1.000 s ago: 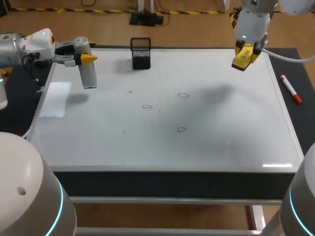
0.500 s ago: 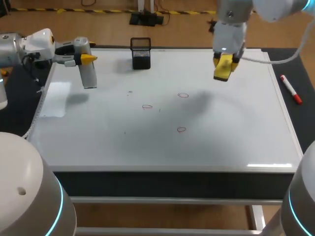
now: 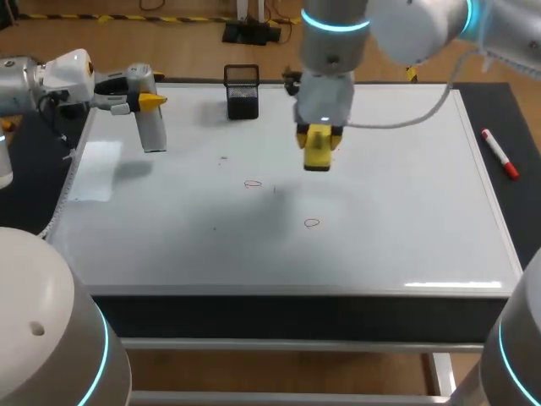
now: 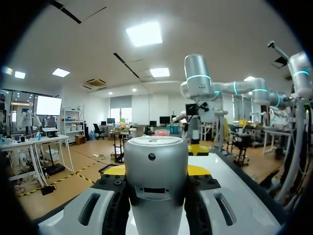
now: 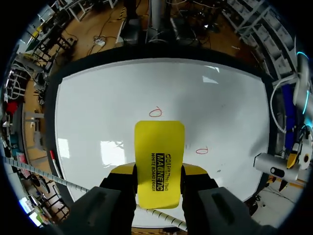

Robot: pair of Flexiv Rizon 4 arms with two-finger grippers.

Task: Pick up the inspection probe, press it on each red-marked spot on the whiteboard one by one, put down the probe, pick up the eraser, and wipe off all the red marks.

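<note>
The white rectangular whiteboard (image 3: 406, 211) spreads wide to its right and near edges. A black mesh holder (image 3: 243, 93) stands at its far edge, and a red marker pen (image 3: 500, 154) lies just beyond the right edge. The right gripper (image 3: 319, 142) reaches past the middle, pointing down, clamped on the yellow block eraser (image 3: 318, 157) near the small red ring marks (image 3: 253, 183). At the far left corner the left gripper (image 3: 142, 101), held level, grips the grey cylindrical inspection probe (image 3: 153, 134).

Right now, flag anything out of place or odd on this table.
One thing: the probe is not set down; the left jaws hold it at the whiteboard's far left corner while the right jaws grip the eraser. Nothing looks spilled or damaged.
</note>
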